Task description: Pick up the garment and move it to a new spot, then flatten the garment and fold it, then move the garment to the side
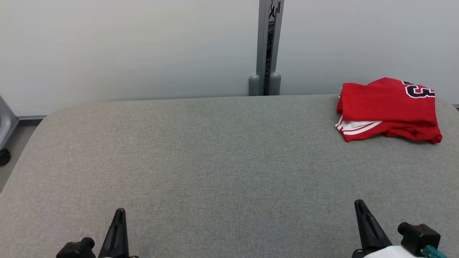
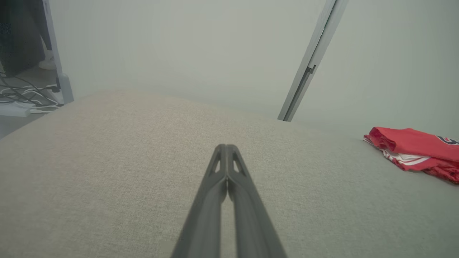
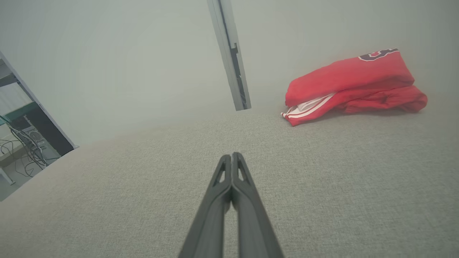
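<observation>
The garment [image 1: 389, 109] is a red jersey with white stripes and a dark printed number, lying folded at the far right of the grey table [image 1: 215, 161]. It also appears at the right edge of the left wrist view as the garment [image 2: 416, 150] and upper right in the right wrist view as the garment [image 3: 353, 84]. My left gripper [image 1: 120, 211] rests at the lower left, shut and empty, fingertips together [image 2: 226, 147]. My right gripper [image 1: 358, 202] sits at the lower right, well short of the garment, also shut on nothing [image 3: 232, 156].
A pale wall runs behind the table, with a grey vertical post [image 1: 267, 46] at the middle of the far edge. Cables [image 2: 21, 96] and equipment lie on the floor past the table's left end. The table's corners are rounded.
</observation>
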Robot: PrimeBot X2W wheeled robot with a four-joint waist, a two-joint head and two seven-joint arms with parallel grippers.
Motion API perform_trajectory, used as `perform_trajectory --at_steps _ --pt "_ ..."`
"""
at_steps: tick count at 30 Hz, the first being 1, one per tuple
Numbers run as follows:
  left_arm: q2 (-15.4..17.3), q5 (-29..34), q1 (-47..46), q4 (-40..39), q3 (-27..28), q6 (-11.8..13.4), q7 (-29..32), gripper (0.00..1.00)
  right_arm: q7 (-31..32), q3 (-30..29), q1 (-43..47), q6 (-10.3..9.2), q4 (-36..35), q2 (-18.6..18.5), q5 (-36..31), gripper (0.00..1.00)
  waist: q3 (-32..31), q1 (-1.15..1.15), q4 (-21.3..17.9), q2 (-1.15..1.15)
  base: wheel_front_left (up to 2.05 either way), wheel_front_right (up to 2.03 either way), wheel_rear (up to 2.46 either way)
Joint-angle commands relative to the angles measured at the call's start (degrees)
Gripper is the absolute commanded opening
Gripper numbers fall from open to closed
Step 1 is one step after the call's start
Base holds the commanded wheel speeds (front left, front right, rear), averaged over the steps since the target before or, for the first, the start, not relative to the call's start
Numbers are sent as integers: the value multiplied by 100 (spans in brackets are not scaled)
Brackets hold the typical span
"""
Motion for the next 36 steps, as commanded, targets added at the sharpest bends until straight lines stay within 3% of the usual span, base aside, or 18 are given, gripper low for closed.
perform_trajectory --at_steps 1,16,36 --pt "18 -295 -268 -52 22 -51 37 0 73 -85 -199 0 -73 -44 308 0 5 0 -2 0 0 0 0" --pt "29 -1835 -663 156 42 -194 341 0 486 -424 -438 0 29 -113 1896 0 47 0 -14 0 0 0 0" --pt "39 -3337 -1052 366 70 -337 650 0 910 -784 -657 0 120 -164 3419 0 97 0 -29 0 0 0 0"
